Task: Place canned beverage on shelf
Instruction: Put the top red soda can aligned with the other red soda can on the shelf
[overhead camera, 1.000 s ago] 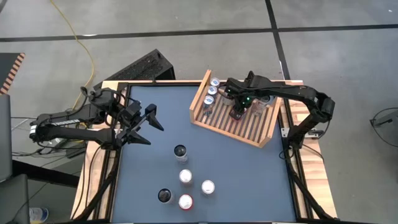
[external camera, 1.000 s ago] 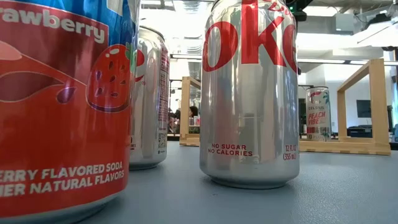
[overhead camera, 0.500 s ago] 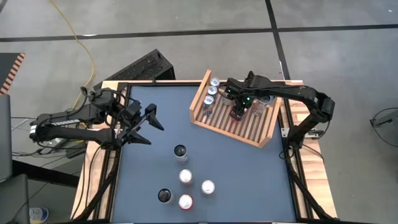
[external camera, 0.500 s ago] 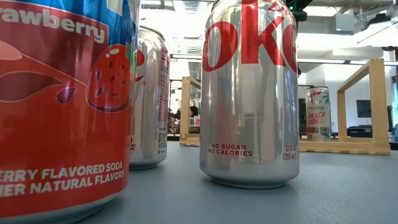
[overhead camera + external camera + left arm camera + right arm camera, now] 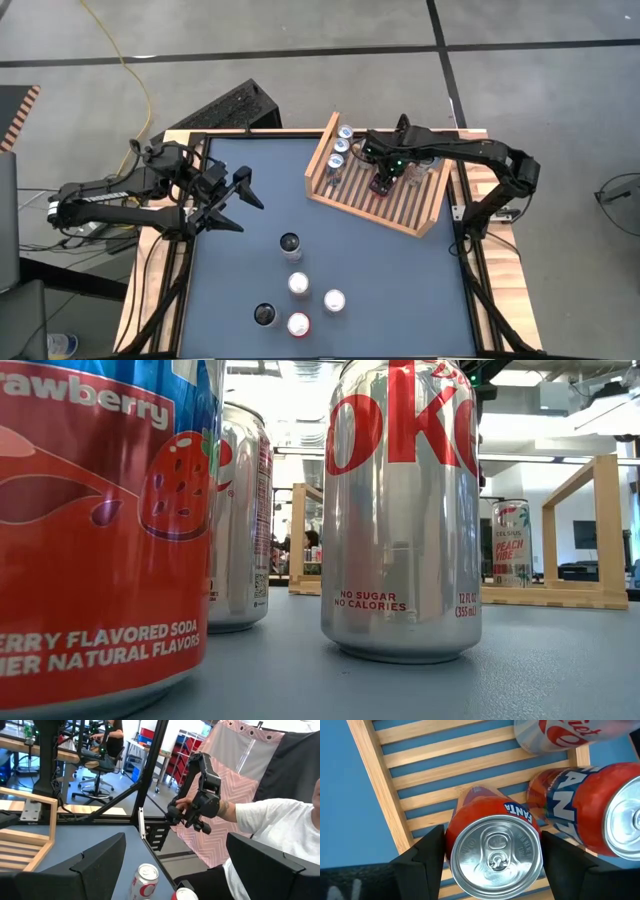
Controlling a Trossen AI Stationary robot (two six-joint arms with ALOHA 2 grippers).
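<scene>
Closest to me, at the near edge of the blue table [image 5: 400,280], stands a loose cluster of cans; a red strawberry soda can [image 5: 100,530] fills the low view, a silver Diet Coke can [image 5: 402,510] sits just beside it, and another silver can [image 5: 240,520] stands behind them; from above the cluster counts five cans [image 5: 298,300], all upright. Further back on the left, the left gripper [image 5: 243,200] hangs over bare table with its fingers spread wide and nothing between them. Beyond that, at the far right corner, the shelf [image 5: 420,215] lies at an angle, a row of cans along its left side board; the right gripper [image 5: 383,184] sits over the slats there, and its wrist camera shows an upright orange Fanta can [image 5: 495,845] on the slats between the parted fingers [image 5: 427,852], which stand close on either side without clearly pressing it; a second Fanta can [image 5: 590,805] and a Diet Coke can stand beside it.
</scene>
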